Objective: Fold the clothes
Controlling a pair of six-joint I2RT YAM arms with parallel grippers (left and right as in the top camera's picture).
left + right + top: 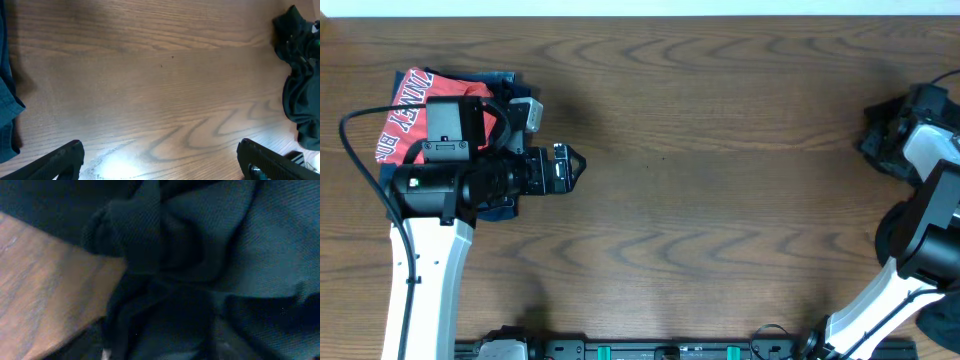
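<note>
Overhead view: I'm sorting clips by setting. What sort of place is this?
Probably a robot lab bench: a left arm and right arm at a wooden table, a crumpled black shirt, a red shirt.

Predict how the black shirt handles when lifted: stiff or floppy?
Likely floppy: the shirt lies bunched in deep, soft folds, so it should drape and sag from any pinch point. Probably light, since the weave looks fine and thin. Pushed, it would likely wrinkle and drag across the wood table rather than slide whole.
</note>
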